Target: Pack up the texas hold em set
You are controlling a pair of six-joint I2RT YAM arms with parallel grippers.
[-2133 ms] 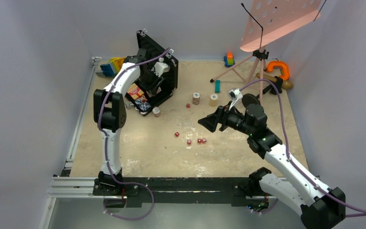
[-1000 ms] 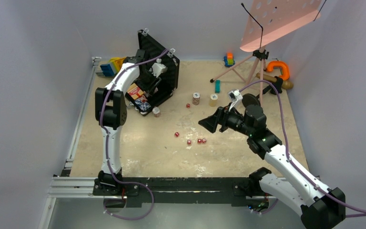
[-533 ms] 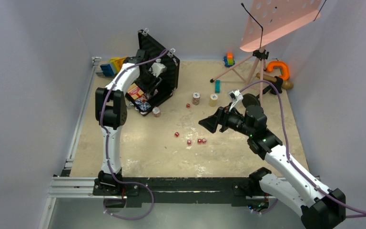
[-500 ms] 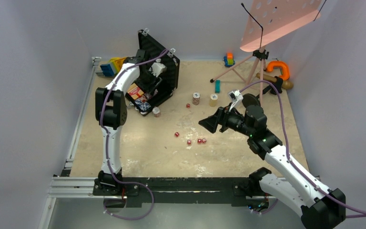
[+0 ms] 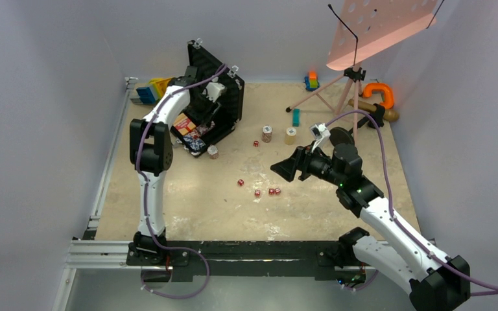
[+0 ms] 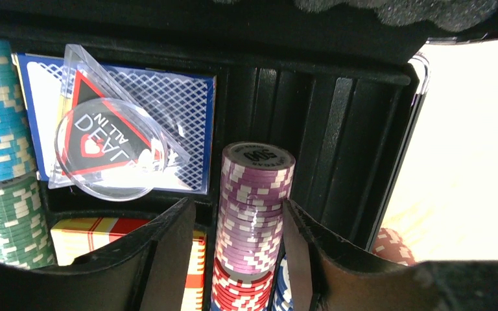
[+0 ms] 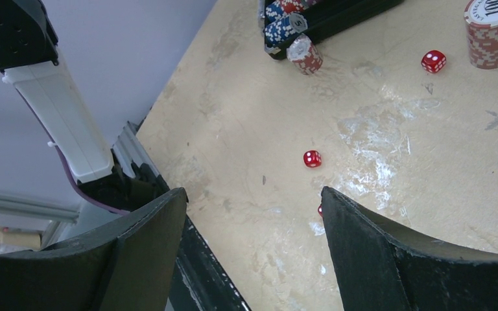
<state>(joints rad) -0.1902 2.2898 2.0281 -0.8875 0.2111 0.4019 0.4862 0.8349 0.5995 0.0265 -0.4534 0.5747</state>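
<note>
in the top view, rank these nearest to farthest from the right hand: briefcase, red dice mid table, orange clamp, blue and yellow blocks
From the right hand:
1. red dice, mid-table, just on its near side.
2. briefcase, open, toward the far left.
3. orange clamp, far right corner.
4. blue and yellow blocks, far left corner.

Soft even light, faint shadows, surface (image 6: pixel 473 129) blown out white at right of left wrist view
</note>
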